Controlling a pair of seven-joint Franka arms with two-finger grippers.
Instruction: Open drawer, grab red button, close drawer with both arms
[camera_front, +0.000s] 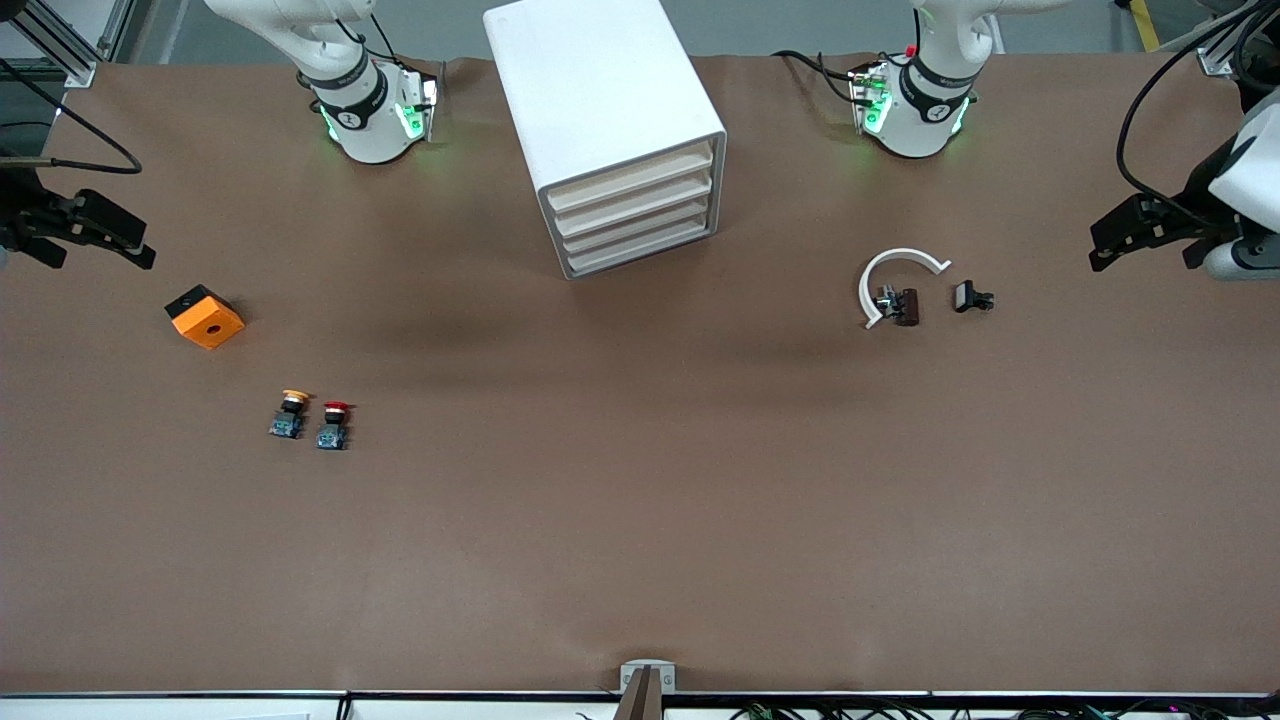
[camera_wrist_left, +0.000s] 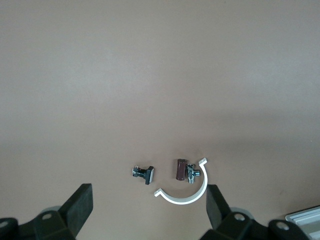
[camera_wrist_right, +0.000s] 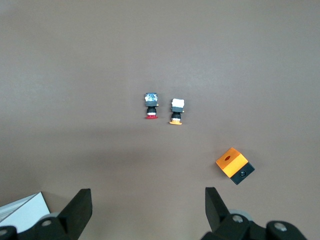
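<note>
Waiting at both table ends, nothing started. The drawer cabinet (camera_front: 610, 135) sits mid-table between my two bases, all four drawers shut, fronts facing the front camera and angled a little toward my left arm's end.

My right gripper (camera_front: 95, 235) hangs over its end of the table, fingers spread, holding nothing. My left gripper (camera_front: 1150, 235) does the same over its own end, released and empty.

Near my right gripper: an orange block (camera_front: 204, 316), then closer to the front camera the red button (camera_front: 334, 425) close beside the orange-yellow button (camera_front: 290, 414). Under my left gripper's side: a white curved clip (camera_front: 893, 280), a small brown part (camera_front: 905, 306), a small black part (camera_front: 971, 297).

Risks, as I judge them: the two buttons lie so close that a wide grab could catch the yellow one or knock the red one aside. The drawer fronts look flush with thin lips, so a finger could slip off, and pulling could drag the whole cabinet unless my other arm braces it.

Red button lies on its side, long axis flat along the table, cap pointing away from the front camera.
</note>
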